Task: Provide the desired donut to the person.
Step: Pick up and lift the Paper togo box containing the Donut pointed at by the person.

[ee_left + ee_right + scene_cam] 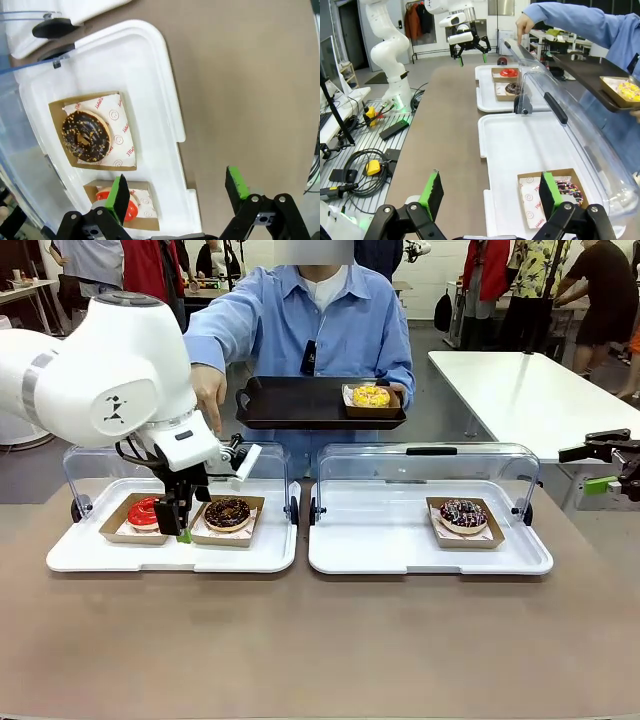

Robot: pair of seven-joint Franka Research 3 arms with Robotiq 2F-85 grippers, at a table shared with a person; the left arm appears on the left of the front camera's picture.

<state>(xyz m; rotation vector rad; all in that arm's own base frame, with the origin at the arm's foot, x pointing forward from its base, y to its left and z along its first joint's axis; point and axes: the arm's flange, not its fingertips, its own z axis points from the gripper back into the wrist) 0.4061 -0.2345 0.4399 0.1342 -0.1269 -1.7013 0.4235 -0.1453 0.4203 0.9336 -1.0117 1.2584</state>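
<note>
The person (320, 325) in a light blue shirt holds a black tray (290, 405) bearing a yellow donut (371, 396). Their other hand (210, 395) points down over the left container. In that container lie a red donut (143, 512) and a chocolate donut (227, 512), each in a cardboard tray. My left gripper (182, 530) hangs open, pointing down between them at the tray's front edge. From the left wrist, the left gripper (178, 192) straddles the tray rim, with the chocolate donut (85, 136) ahead and the red donut (131, 210) by one finger. My right gripper (491, 195) is open and holds nothing, raised off to the right of the right container.
Both white serving trays (420, 550) have clear lids (425, 465) raised at the back. A sprinkled chocolate donut (463, 514) sits in the right one. Bare brown tabletop (320, 640) spreads in front. A white table (540, 390) and bystanders are behind.
</note>
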